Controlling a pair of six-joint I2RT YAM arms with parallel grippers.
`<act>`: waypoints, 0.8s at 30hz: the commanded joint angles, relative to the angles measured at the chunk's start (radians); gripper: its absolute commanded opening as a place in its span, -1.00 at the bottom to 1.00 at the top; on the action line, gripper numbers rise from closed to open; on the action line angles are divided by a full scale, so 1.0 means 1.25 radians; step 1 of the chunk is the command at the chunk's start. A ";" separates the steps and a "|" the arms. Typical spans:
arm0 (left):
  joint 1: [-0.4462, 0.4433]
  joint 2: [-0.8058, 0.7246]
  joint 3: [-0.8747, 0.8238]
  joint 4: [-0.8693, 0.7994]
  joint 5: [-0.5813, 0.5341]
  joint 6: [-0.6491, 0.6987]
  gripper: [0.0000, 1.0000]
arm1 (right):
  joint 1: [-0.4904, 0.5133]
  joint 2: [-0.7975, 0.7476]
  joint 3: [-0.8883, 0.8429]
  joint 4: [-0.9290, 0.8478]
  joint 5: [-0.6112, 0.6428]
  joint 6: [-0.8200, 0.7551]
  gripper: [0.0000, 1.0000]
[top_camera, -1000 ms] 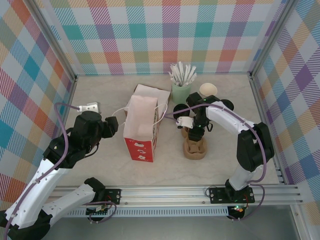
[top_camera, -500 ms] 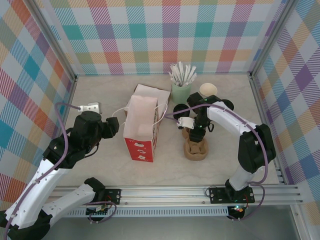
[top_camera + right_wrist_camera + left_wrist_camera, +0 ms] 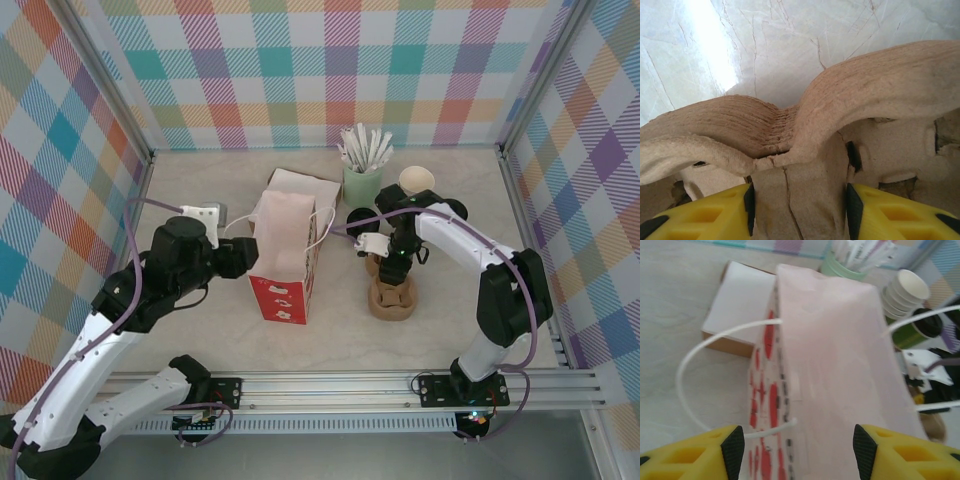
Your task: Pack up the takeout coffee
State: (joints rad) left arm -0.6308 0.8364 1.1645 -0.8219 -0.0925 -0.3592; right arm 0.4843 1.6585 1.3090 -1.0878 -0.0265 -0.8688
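Beside mint cup [image 3: 362, 184], takeout coffee [image 3: 359, 217] partly hidden

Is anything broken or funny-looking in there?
Yes. The brown cardboard cup carrier has a crack running down its middle ridge, right between the right arm's fingers. The cardboard looks split and a bit ragged there, as if it has been squeezed or bent.

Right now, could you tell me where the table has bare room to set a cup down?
Bare table lies along the near edge, before the paper bag and cardboard carriers, and in the back-left corner. Crowded right of the bag: mint stick cup, stacked cups, right arm.
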 commanded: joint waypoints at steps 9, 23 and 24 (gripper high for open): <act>-0.257 0.082 0.084 0.076 0.022 -0.050 0.21 | -0.051 -0.108 0.000 0.015 -0.074 0.115 0.17; -0.477 0.380 0.200 0.118 -0.081 -0.056 0.23 | -0.259 -0.431 -0.126 0.087 -0.072 0.601 0.80; -0.477 0.398 0.201 0.120 -0.093 -0.070 0.23 | -0.267 -0.443 -0.137 0.087 -0.072 0.646 0.85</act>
State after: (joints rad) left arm -1.2163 1.2930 1.3933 -0.6971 -0.1680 -0.4076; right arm 0.1734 1.1370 1.1820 -1.0096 -0.1131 -0.2707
